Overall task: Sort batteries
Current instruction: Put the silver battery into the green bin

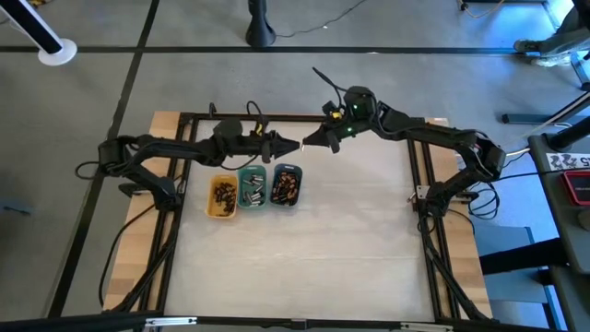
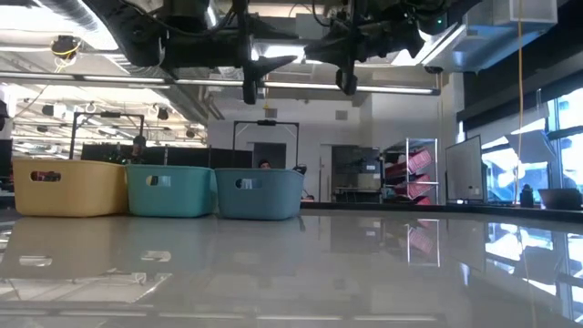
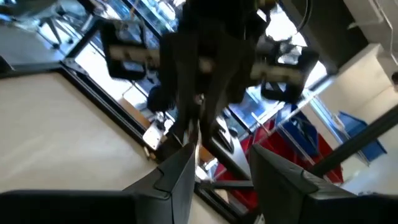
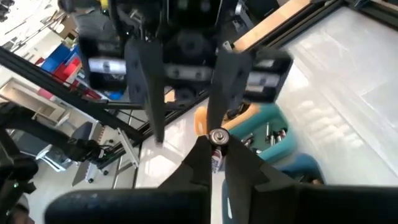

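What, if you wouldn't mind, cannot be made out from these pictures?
- Low view: what lies in the three trays; their own walls hide it.
- High view: the batteries in the trays are too small to tell apart by type.
- High view: the battery pinched in the right tool, facing the open left tool, is too small to see as more than a glint.
- Left wrist view: that battery is lost in blur against the dark right tool.

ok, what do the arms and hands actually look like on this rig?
Both arms are dark, near-black jointed links with black cables looped along them. The left hand and right hand each end in two flat, tapering dark fingers. A small green light glows on the right arm's wrist housing.
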You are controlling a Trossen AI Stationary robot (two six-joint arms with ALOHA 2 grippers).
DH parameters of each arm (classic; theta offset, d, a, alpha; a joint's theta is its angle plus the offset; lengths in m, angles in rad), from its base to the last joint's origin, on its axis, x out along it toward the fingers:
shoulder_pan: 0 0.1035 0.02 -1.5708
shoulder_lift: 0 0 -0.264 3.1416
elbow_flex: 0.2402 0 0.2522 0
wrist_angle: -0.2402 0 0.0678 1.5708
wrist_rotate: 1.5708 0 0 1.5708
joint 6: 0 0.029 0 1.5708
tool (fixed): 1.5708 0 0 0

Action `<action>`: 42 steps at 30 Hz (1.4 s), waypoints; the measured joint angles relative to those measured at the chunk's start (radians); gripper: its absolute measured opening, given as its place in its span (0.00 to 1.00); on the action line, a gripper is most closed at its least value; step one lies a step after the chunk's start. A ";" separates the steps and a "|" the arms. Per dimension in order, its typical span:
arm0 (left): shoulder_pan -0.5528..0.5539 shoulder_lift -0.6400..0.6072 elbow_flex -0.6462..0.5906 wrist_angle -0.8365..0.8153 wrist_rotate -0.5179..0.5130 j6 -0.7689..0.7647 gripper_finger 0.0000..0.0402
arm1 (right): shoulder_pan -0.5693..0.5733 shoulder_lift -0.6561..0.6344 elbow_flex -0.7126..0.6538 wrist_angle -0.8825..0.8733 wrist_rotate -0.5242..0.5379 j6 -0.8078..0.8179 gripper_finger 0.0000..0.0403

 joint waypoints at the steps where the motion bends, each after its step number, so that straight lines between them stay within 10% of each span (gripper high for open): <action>1: -0.006 0.003 0.000 -0.001 0.003 0.001 0.35 | 0.000 0.000 0.000 0.005 0.000 0.002 0.05; 42: -0.023 0.025 0.000 -0.094 0.025 0.062 0.35 | 0.052 0.053 0.000 0.112 0.045 0.078 0.05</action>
